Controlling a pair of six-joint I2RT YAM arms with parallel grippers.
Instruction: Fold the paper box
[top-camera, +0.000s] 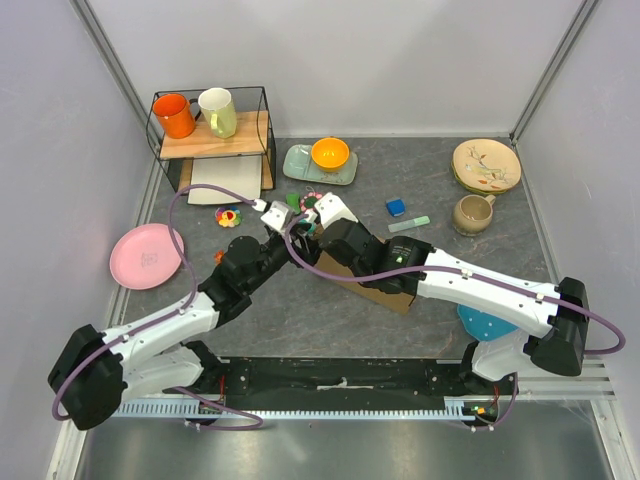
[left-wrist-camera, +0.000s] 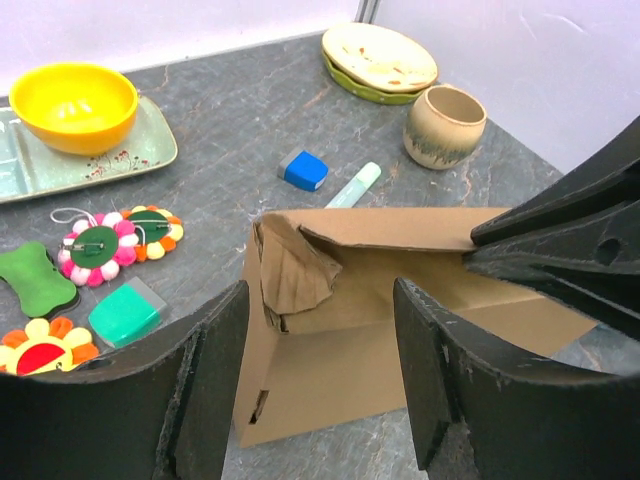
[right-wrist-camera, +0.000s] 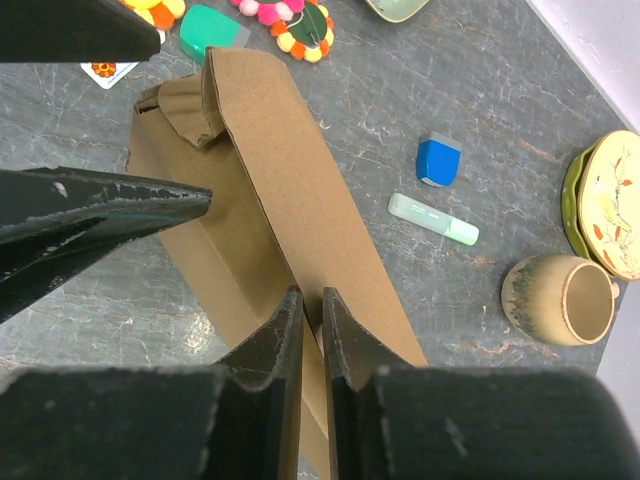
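Cardboard hold: pinching paper box (right-wrist-camera: 300, 200) wall with right gripper (right-wrist-camera: 311, 300), left gripper (left-wrist-camera: 320, 300) agape.
Hold pinch firm; tuck crumpled corner flap (left-wrist-camera: 295, 265) inward slowly.

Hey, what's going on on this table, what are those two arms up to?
The two arms are working on the paper box in the middle of the table, which is only partly folded. The right gripper is pinched on the top edge of one raised wall. The left gripper is open and faces the box's end, where a crumpled flap curls inward. It grips nothing.
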